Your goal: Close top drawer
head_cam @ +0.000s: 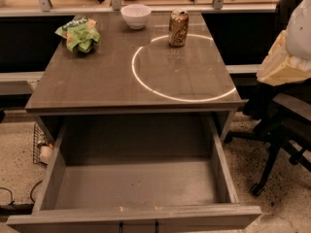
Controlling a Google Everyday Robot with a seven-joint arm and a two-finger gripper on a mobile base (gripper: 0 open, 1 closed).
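The top drawer [136, 186] of the grey wood-grain cabinet is pulled far out toward me, and its box is empty. Its front panel [63, 221] runs along the bottom edge of the view, and the black handle [138, 225] just shows at the panel's centre. The lower drawers are hidden beneath it. My gripper [286, 57] is the white and cream shape at the right edge. It is raised above a chair, well to the right of the drawer and well above tabletop height, touching nothing.
On the cabinet top [97, 81] are a green bag [78, 33], a white bowl [135, 15] and a drink can [178, 28] by a bright ring of light. A black office chair [284, 130] stands on the right. A wire basket [41, 144] and cables lie on the floor to the left.
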